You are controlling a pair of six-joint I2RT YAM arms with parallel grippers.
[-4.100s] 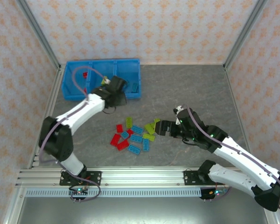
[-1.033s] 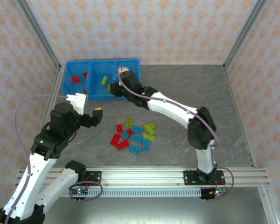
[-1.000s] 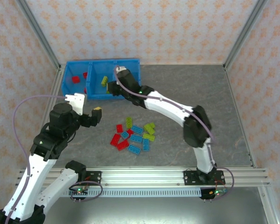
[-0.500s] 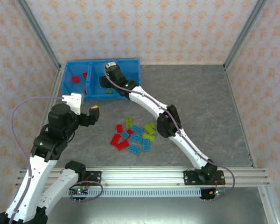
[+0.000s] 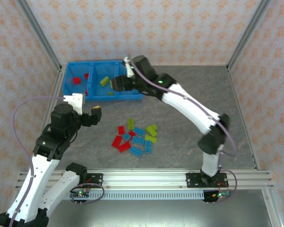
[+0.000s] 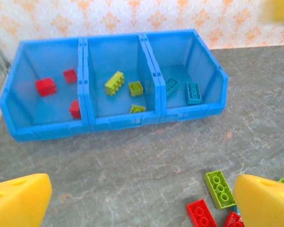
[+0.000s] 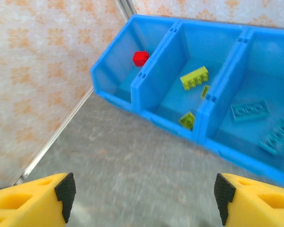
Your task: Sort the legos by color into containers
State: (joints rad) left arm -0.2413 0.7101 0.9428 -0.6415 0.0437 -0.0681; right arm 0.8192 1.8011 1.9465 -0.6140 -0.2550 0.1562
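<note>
Shifted rightward along the containers (image 6: 123, 120), our right tool (image 5: 119, 83) now hangs spread and empty near them, likely done dropping. Our left tool (image 5: 91, 117), spread too, holds back, we judge, to keep clear; most legos (image 5: 135, 137) lie heaped on the table (image 5: 194, 90).

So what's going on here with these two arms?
Bricks from a loose pile are being sorted by color into a blue bin. The right gripper hovers open by the bin, the left gripper open left of the pile. The compartments already hold red bricks, green bricks and blue bricks separately.
</note>
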